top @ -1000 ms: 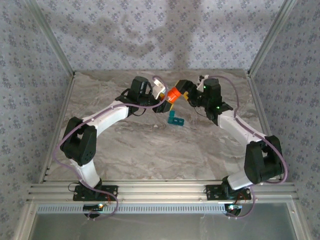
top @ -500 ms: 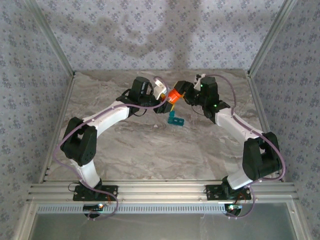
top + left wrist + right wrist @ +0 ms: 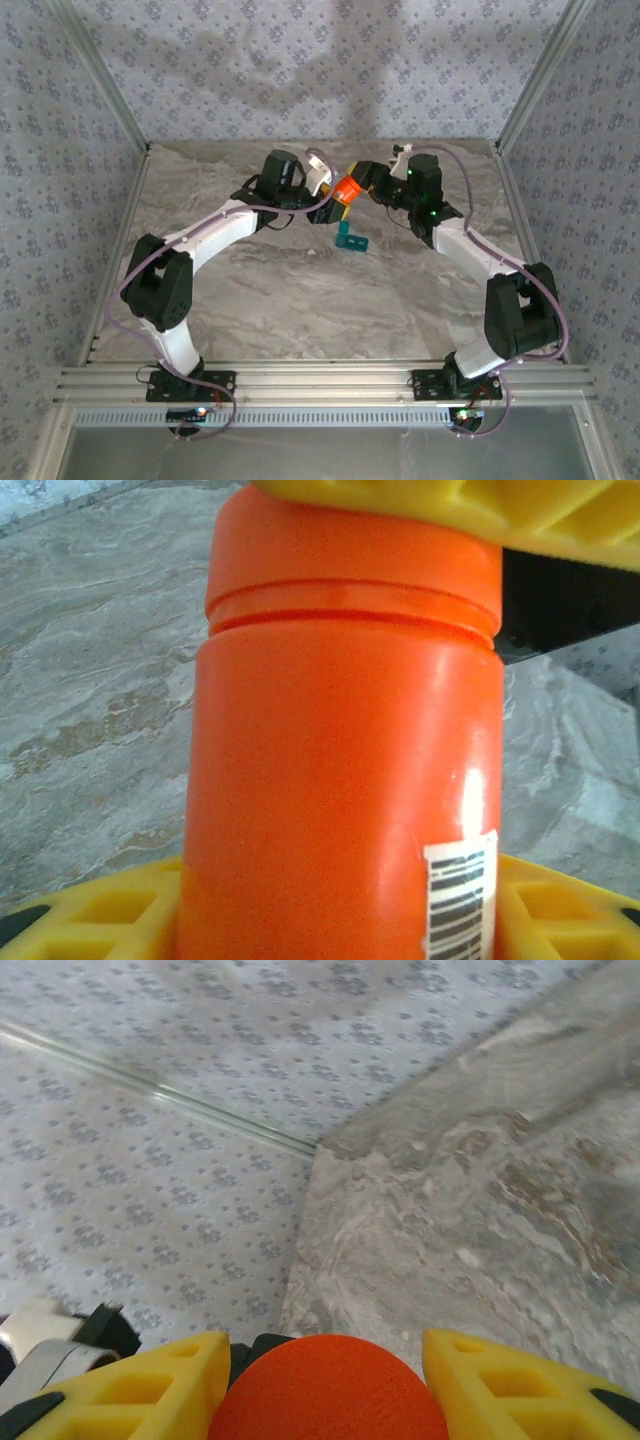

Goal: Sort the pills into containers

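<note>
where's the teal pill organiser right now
In the top view, the teal pill organiser lies on the marble table near its centre, just on the near side of the orange bottle that the left pincer and right pincer hold.

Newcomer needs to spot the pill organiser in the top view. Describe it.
Above the marbled table, find the orange bottle at the middle rear. Just toward the near edge from it lies the pill organiser: small, teal-blue, the only blue thing there.
</note>
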Robot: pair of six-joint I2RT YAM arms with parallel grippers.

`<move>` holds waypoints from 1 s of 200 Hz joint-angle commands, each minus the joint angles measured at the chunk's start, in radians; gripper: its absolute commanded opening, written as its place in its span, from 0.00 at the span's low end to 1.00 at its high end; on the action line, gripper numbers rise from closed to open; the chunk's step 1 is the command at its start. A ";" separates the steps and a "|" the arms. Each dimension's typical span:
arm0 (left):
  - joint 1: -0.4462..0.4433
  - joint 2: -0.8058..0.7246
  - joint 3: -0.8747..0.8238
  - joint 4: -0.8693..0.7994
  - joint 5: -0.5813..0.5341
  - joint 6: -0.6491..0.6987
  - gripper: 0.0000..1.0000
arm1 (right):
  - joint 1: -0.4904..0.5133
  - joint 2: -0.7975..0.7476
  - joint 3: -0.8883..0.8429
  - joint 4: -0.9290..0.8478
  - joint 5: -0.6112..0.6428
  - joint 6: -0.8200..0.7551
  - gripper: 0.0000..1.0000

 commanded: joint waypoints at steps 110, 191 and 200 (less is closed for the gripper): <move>-0.013 -0.076 -0.002 -0.012 -0.147 0.064 0.00 | -0.107 -0.091 -0.033 -0.107 0.069 0.018 0.86; -0.042 -0.056 0.013 -0.058 -0.207 0.132 0.00 | -0.037 -0.058 -0.004 -0.160 0.143 0.116 0.86; -0.043 -0.054 0.014 -0.060 -0.206 0.135 0.00 | -0.026 -0.048 0.004 -0.152 0.142 0.118 0.86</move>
